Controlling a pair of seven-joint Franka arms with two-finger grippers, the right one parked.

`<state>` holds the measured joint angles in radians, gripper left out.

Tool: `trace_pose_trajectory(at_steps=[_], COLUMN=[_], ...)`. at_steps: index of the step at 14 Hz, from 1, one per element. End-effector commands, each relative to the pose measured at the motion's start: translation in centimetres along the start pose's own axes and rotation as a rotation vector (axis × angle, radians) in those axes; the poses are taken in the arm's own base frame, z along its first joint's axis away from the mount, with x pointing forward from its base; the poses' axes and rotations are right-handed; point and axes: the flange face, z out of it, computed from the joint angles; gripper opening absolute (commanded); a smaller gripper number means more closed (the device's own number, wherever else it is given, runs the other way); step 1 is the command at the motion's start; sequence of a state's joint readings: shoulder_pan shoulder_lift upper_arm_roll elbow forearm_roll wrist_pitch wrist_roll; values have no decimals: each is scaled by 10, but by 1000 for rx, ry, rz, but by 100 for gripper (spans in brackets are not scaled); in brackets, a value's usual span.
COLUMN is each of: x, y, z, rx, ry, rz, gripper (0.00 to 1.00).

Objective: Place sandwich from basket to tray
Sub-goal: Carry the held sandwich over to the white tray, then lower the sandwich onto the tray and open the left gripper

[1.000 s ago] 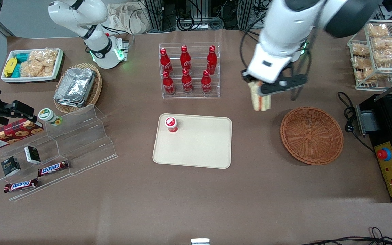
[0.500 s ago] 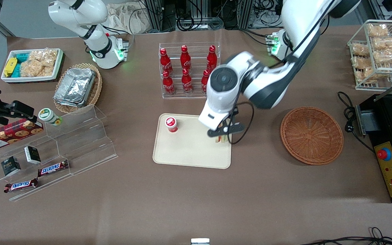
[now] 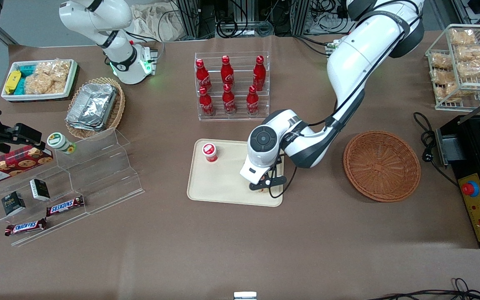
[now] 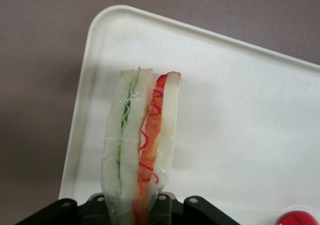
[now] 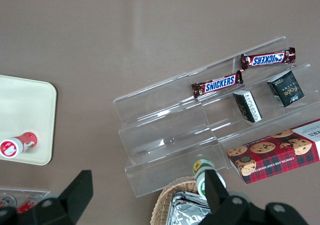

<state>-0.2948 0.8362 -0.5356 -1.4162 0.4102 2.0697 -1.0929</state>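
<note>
My gripper (image 3: 263, 183) is low over the cream tray (image 3: 223, 189), above the tray's corner nearest the front camera on the basket's side. It is shut on the sandwich (image 4: 142, 135), a wedge of white bread with green and red-orange layers that points away from the fingers over the tray (image 4: 240, 110). In the front view the wrist hides nearly all of the sandwich. Whether the sandwich touches the tray I cannot tell. The round brown wicker basket (image 3: 381, 166) lies empty beside the tray, toward the working arm's end.
A small red-capped cup (image 3: 210, 152) stands on the tray's corner farthest from my gripper. A rack of red bottles (image 3: 231, 85) stands farther from the camera than the tray. Clear acrylic steps (image 3: 98, 166) with snacks lie toward the parked arm's end. A black machine (image 3: 479, 166) sits next to the basket.
My gripper carried the sandwich from high up behind the tray, between the bottle rack and the basket, and came down low over the tray's near corner.
</note>
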Motion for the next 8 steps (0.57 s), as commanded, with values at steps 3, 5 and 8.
trace_pose_trajectory(at_steps=[3, 5, 8], x=[-8, -5, 17], y=[22, 21, -11], z=[15, -4, -102], rx=[-2, -14, -54], ry=[48, 72, 155], rz=[-21, -73, -299], gripper=[92, 100, 100])
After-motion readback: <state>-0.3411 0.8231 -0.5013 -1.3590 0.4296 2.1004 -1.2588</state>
